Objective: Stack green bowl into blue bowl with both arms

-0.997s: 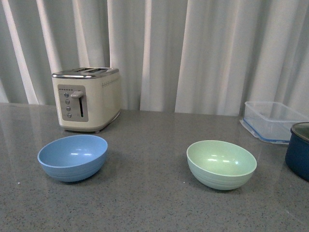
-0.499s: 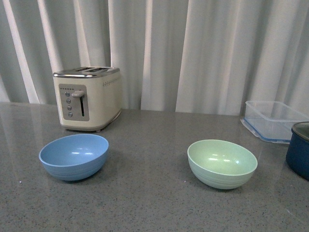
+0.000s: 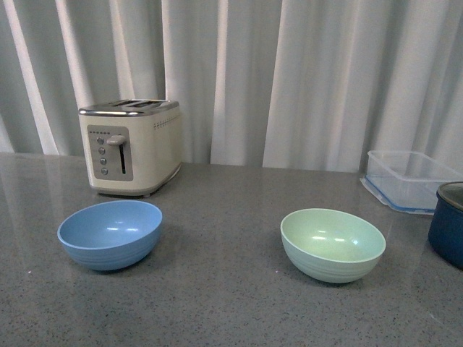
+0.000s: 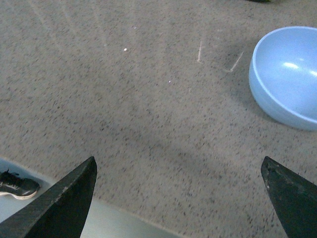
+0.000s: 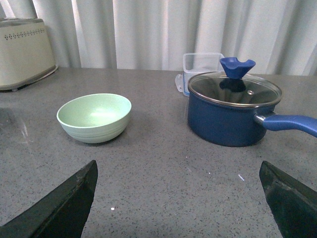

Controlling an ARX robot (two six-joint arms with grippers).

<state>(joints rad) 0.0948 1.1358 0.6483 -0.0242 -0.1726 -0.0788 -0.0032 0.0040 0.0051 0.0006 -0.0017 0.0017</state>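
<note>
Plainly nothing is done yet: the green bowl (image 3: 333, 244) sits on the tabletop (image 3: 217, 296) at 3 o'clock from the blue bowl (image 3: 110, 233), well apart. The left claw (image 4: 181, 198) and right claw (image 5: 181, 203) both gape, holding nothing. Grasping, carrying and nesting are all left to do.

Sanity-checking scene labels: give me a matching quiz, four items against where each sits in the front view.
Items:
1. blue bowl
2. green bowl
3. toaster
4. pot

Places:
A. cut off at the right edge
B. front left
C. back left
D. front, right of centre

Pairs: 1-B, 2-D, 3-C, 4-A
</note>
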